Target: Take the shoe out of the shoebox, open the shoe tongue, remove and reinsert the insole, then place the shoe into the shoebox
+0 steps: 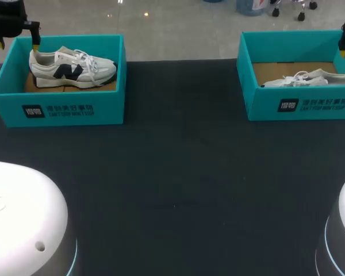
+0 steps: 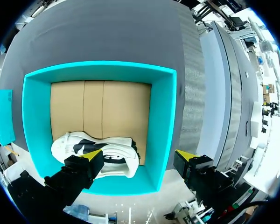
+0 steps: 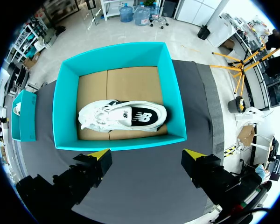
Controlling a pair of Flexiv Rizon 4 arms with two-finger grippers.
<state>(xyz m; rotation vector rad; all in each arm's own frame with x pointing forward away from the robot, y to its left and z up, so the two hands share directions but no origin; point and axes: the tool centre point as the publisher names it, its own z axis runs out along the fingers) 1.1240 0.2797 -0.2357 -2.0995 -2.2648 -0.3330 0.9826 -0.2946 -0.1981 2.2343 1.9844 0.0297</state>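
A white shoe (image 1: 73, 70) with a dark logo stands upright in the left teal shoebox (image 1: 57, 109). My left gripper (image 1: 17, 42) hangs open at that box's far left corner. One tip is over the shoe's heel and the other is outside the wall. In the left wrist view, the shoe (image 2: 107, 151) lies under one finger of the left gripper (image 2: 139, 155). A second white shoe (image 1: 310, 79) lies in the right shoebox (image 1: 299, 106). My right gripper (image 3: 146, 155) is open just outside that box (image 3: 65, 112), and the shoe (image 3: 123, 116) shows its dark insole.
Black cloth (image 1: 178, 172) covers the table between the two boxes. Brown cardboard (image 2: 102, 109) lines the left box's floor. The white bases of my arms (image 1: 23, 224) stand at the near corners.
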